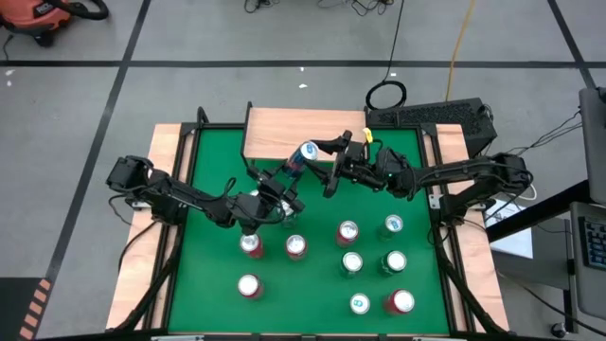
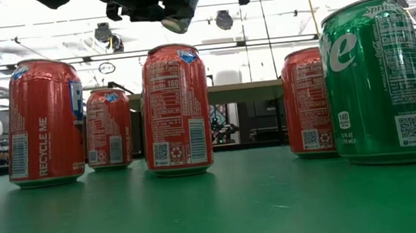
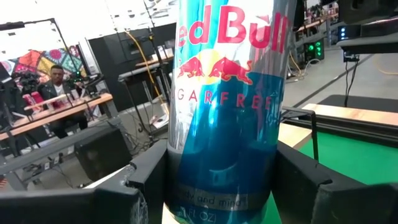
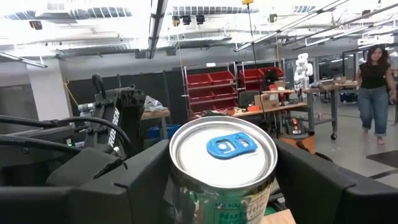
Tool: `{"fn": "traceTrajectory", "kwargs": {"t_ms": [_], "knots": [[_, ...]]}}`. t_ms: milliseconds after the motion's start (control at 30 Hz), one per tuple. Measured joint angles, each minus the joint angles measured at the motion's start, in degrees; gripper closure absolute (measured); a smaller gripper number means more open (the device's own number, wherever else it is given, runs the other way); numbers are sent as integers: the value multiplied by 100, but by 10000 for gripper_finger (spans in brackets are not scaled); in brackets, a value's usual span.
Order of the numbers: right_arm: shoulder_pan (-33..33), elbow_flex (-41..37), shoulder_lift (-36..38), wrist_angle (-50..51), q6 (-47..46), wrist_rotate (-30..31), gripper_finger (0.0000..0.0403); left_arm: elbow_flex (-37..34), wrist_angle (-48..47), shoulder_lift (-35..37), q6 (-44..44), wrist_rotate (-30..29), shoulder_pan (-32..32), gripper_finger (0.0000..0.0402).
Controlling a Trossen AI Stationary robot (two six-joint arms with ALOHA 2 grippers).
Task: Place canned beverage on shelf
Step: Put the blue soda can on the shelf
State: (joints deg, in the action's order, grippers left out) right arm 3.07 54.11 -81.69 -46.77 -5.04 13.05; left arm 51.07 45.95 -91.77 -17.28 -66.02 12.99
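Observation:
A slim blue and silver can [image 1: 303,157] is held in the air just in front of the shelf [image 1: 279,131], a light wooden plank at the green table's far edge. My left gripper [image 1: 276,192] is shut on the can's lower body, seen in the left wrist view [image 3: 224,93]. My right gripper [image 1: 329,163] is open, and its fingers stand on either side of the can's top end with the blue tab [image 4: 224,146]. Both grippers show only as dark shapes at the top of the low view [image 2: 174,1]. My left gripper pinches the can's lower body [image 3: 217,186] between its two fingers, one on each side. It comes from the table's left. The can is lifted clear of the table and tilted, its top toward my right gripper. My right gripper: I cannot tell whether its fingers [image 4: 143,180] touch the can.
Several red cans [image 1: 296,246] and green cans [image 1: 393,261] stand upright on the green table [image 1: 213,170], near and right of the grippers. In the low view they fill the foreground: red cans [image 2: 175,108] and a green can [image 2: 376,77]. People show in the room beyond.

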Motion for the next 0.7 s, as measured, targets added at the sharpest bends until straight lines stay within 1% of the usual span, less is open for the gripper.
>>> {"fn": "traceTrajectory", "kwargs": {"t_ms": [167, 500, 567, 700], "knots": [[38, 0, 0, 18, -12, -6, 157, 0, 11, 0, 31, 13, 0, 191], [140, 0, 0, 25, -46, -24, 158, 0, 20, 0, 49, 87, -4, 191], [140, 0, 0, 40, -162, 10, 150, 0, 26, 0, 53, 83, -2, 191], [143, 1, 2, 87, -220, 54, 119, -2, 79, -2, 40, 18, -8, 191]]}}
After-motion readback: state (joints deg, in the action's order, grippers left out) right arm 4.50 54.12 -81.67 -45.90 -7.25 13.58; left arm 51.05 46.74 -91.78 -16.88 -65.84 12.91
